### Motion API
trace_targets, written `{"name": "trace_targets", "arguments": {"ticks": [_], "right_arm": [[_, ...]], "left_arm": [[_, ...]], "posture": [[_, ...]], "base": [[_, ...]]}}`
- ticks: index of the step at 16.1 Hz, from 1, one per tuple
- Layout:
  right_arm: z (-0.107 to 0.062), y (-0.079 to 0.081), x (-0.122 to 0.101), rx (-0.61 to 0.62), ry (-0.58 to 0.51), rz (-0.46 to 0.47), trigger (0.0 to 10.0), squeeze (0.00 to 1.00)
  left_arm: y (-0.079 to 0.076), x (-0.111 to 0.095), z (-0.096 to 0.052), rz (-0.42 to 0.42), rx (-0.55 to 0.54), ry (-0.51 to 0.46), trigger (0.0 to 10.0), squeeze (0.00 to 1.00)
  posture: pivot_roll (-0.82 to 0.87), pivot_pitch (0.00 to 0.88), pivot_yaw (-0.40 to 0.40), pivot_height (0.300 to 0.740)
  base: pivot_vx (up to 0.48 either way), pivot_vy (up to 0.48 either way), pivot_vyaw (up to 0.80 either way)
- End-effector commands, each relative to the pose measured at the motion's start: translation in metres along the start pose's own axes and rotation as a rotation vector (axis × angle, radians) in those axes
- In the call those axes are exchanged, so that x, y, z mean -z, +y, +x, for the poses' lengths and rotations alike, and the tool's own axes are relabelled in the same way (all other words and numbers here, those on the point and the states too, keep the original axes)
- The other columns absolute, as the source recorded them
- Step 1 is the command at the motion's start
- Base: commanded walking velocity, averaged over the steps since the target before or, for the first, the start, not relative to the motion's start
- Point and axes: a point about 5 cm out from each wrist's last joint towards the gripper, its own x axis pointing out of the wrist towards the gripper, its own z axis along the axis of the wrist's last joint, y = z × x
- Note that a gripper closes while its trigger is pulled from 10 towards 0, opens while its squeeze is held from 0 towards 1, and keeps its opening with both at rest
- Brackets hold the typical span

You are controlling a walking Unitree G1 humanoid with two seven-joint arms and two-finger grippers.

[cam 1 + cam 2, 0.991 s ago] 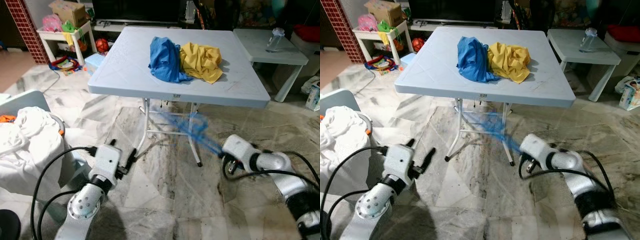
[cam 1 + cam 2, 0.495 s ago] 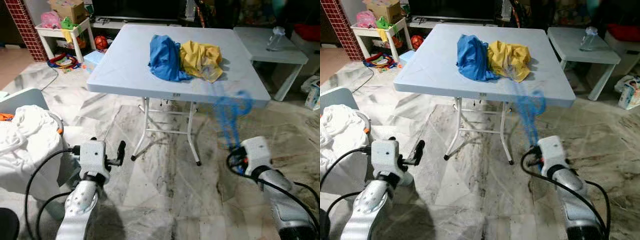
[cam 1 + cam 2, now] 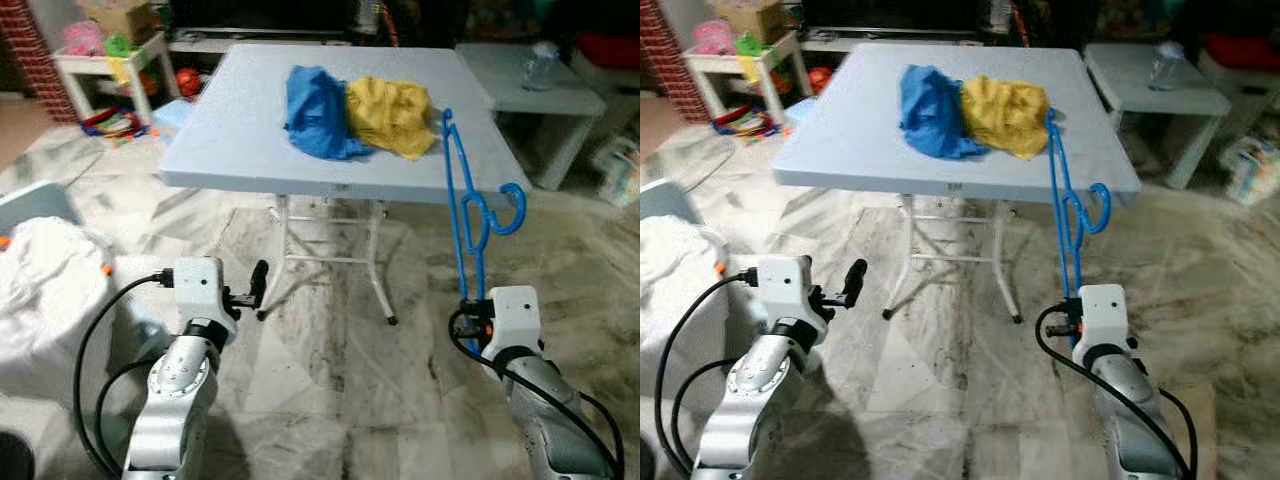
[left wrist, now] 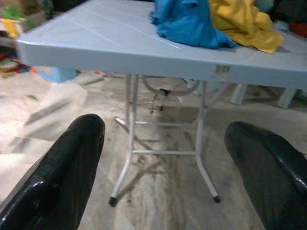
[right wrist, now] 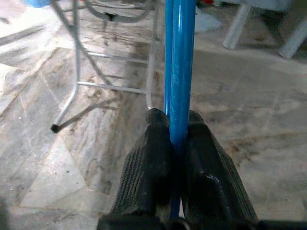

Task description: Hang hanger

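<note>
2 grippers: right gripper (image 5: pixel 176 143) clamped on upright blue hanger (image 3: pixel 462 210), left gripper (image 4: pixel 163 158) wide open, empty.

The two head views look forward and steeply down from above, over a pale blue square plastic folding table (image 3: pixel 250 130) and the grey marbled tile floor (image 3: pixel 330 340). They share almost the whole scene, the right eye's framing shifted slightly sideways. The left wrist view sits at about table-top height, facing the table's white metal legs (image 4: pixel 132 139) from fairly near. The right wrist view points along the floor towards what seem to be the same legs, some way off and somewhat blurred.
</note>
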Motion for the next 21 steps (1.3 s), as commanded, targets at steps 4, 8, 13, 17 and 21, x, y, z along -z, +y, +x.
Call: {"name": "trace_targets", "arguments": {"ticks": [4,8,13,17,21], "right_arm": [[0.0017,-0.0036,-0.0106,0.028,-0.013,-0.003,10.0,0.0],[0.003,-0.0014,-0.0107,0.021,-0.008,-0.006,10.0,0.0],[0.0045,-0.0021,-0.0119,0.023,-0.009,-0.01,10.0,0.0],[0.0068,-0.0015,-0.0128,0.025,-0.011,-0.005,10.0,0.0],[0.0087,-0.001,-0.0147,0.024,-0.017,-0.001,10.0,0.0]], "left_arm": [[0.0005,0.0011,0.0021,-0.019,-0.001,0.026,10.0,0.0],[0.0002,0.0023,0.0017,-0.02,0.003,0.035,10.0,0.0],[0.0006,0.0023,0.004,-0.017,0.003,0.042,10.0,0.0],[0.0011,0.0015,0.0066,-0.015,0.006,0.042,10.0,0.0],[0.0015,0.001,0.0081,-0.01,0.004,0.041,10.0,0.0]], "posture": [[-0.04,0.043,-0.005,0.74],[-0.04,0.044,-0.01,0.74],[-0.04,0.04,-0.009,0.74],[-0.04,0.031,-0.006,0.74],[-0.03,0.028,-0.007,0.74]], "base": [[0.0,0.068,-0.8],[0.0,0.273,-0.8],[0.0,0.274,-0.75],[0.0,0.27,-0.57],[0.0,0.274,-0.34]]}}
